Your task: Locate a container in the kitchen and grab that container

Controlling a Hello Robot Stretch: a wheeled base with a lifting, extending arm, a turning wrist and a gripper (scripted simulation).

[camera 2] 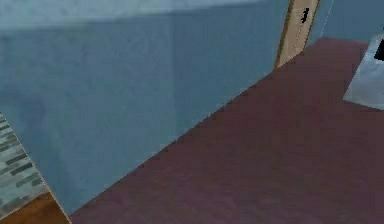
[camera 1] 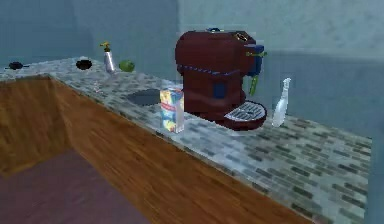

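Kitchen bench, grey tiled top: the likely container, a small printed box, stands at frame centre near the front edge. A red coffee machine is just behind it to the right, with a white bottle further right. Jaws: cannot tell their state. Best to drive closer and turn the arm side toward the box, clear of the machine, before reaching.

Grey mottled stone bench with a wood-panelled front, plain blue walls, dark red-brown floor, pale wooden door frame beyond.
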